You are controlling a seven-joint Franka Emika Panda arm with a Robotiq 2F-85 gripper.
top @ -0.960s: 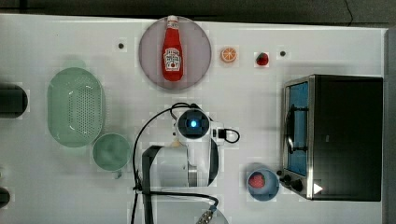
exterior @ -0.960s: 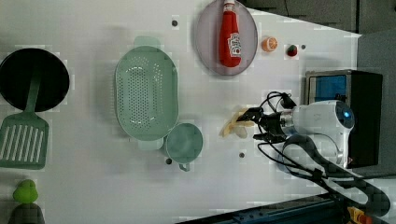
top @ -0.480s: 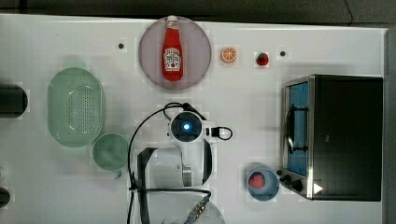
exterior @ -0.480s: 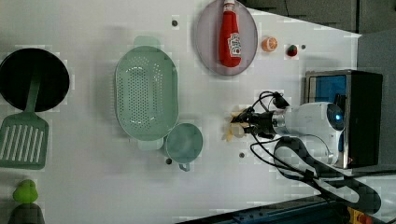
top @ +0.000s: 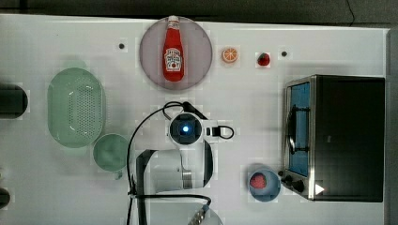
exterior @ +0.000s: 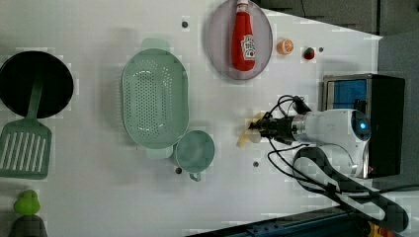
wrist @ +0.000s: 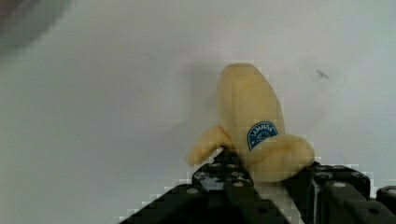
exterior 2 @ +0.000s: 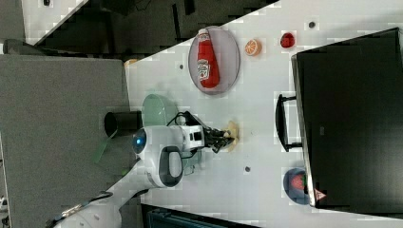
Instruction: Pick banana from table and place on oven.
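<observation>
The pale yellow banana (wrist: 252, 107) lies on the white table (top: 47, 187), with a blue sticker on its side. My gripper (wrist: 271, 163) is down over its near end, one black finger pressed against each side, shut on it. The left view has the banana (exterior: 245, 138) poking out past the gripper (exterior: 259, 127), beside the green cup. In the right view the gripper (exterior 2: 227, 137) covers part of the banana (exterior 2: 232, 134). In the top view my wrist (top: 186, 129) hides the fruit. The oven (top: 347, 136) stands at the top view's right, its black top bare.
A ketchup bottle (top: 173, 51) lies on a grey plate, with an orange slice (top: 230, 55) and a strawberry (top: 264, 59) beside it. A green colander (top: 76, 107) and green cup (top: 110, 152) sit at the top view's left. A blue bowl (top: 264, 183) stands by the oven's knobs.
The fingers have closed in from wide open onto the banana's sides. The wrist shifted slightly toward the top view's left. The banana stays on the table.
</observation>
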